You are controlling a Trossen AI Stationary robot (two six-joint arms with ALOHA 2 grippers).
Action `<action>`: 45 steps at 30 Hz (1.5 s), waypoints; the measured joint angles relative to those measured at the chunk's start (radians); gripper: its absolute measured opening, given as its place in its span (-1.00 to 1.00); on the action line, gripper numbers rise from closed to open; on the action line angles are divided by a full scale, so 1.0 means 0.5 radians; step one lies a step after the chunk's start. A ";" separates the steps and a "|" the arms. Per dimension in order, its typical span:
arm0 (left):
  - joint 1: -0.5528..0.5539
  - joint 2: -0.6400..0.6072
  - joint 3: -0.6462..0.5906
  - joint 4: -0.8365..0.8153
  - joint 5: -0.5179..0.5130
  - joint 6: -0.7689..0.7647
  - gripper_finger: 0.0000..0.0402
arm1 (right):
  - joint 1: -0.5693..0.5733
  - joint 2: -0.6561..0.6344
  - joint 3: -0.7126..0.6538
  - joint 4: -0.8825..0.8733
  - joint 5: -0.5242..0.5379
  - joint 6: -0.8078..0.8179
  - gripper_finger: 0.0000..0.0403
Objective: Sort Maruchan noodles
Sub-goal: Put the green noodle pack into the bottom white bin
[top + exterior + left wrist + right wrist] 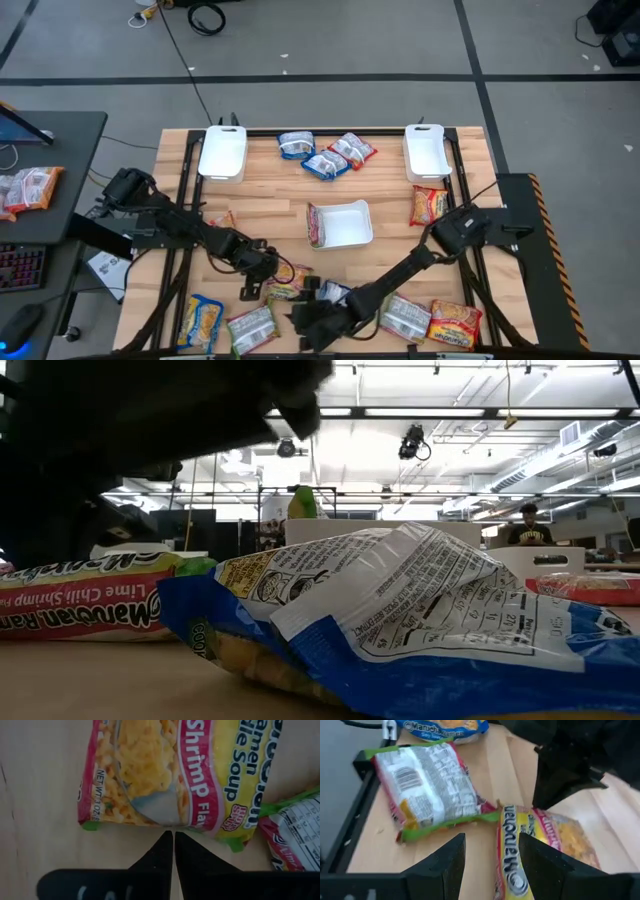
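Maruchan noodle packets lie about the table. A yellow-and-pink shrimp packet [165, 775] [285, 283] lies flat near the front edge. My left gripper [173, 834] [262, 265] is shut, with its tips at that packet's edge. My right gripper [492, 855] [296, 310] is open and slants down over the packet's other end [512, 865], beside a silvery-green packet [430, 790]. In the low view a blue-white packet [400, 620] fills the foreground, with a lime chili shrimp packet [90, 605] to its left. My left gripper's shut fingertips [165, 845] meet the shrimp packet's edge [167, 822], slanting down at it from the table's left. The packet lies flat on the wood. I cannot tell whether the tips pinch the edge or only stand against it.
Two white trays [222, 152] [427, 150] stand at the far edge and a third [345, 225] in the middle. Blue packets [325, 160] lie between the far trays. Orange packets [428, 205] [455, 325] lie at the right, and a blue-yellow one [200, 320] at the front left.
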 joint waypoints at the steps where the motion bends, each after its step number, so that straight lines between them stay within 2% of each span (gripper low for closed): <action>1: 0.000 0.000 0.001 0.007 -0.004 0.000 -0.88 | -0.002 0.033 0.067 -0.034 0.020 0.000 -0.06; 6: 0.000 -0.001 0.001 0.033 -0.017 -0.002 -0.88 | -0.011 0.177 0.307 -0.088 0.106 0.025 -0.06; 9: 0.000 -0.001 0.001 0.043 -0.010 -0.002 -0.88 | -0.026 0.239 0.360 -0.091 0.108 0.118 -0.06; 12: -0.002 -0.001 0.015 0.039 0.025 -0.014 -0.88 | -0.048 0.270 0.360 -0.167 0.097 0.222 -0.06; 16: -0.005 -0.001 0.073 0.026 0.055 -0.001 -0.88 | -0.072 0.264 0.360 -0.454 0.130 0.366 -0.06; 20: -0.005 -0.002 0.143 0.020 0.055 0.069 -0.88 | -0.074 0.264 0.359 -0.548 0.185 0.343 -0.06; 25: -0.008 -0.002 0.178 0.018 0.056 0.101 -0.88 | -0.091 0.264 0.360 -0.607 0.093 0.340 -0.08; 30: -0.012 -0.002 0.179 0.003 0.056 0.101 -0.88 | -0.108 0.262 0.362 -0.708 0.057 0.393 -0.30; 36: -0.051 -0.002 0.179 -0.001 0.056 0.112 -0.88 | -0.117 0.255 0.364 -0.726 0.005 0.466 -0.89; 42: -0.082 -0.070 0.179 -0.004 0.045 0.214 -0.88 | -0.111 0.217 0.358 -0.749 -0.037 0.430 -0.87; 45: -0.082 -0.170 0.179 -0.028 -0.034 0.263 -0.88 | -0.074 0.154 0.354 -0.757 -0.049 0.268 -0.90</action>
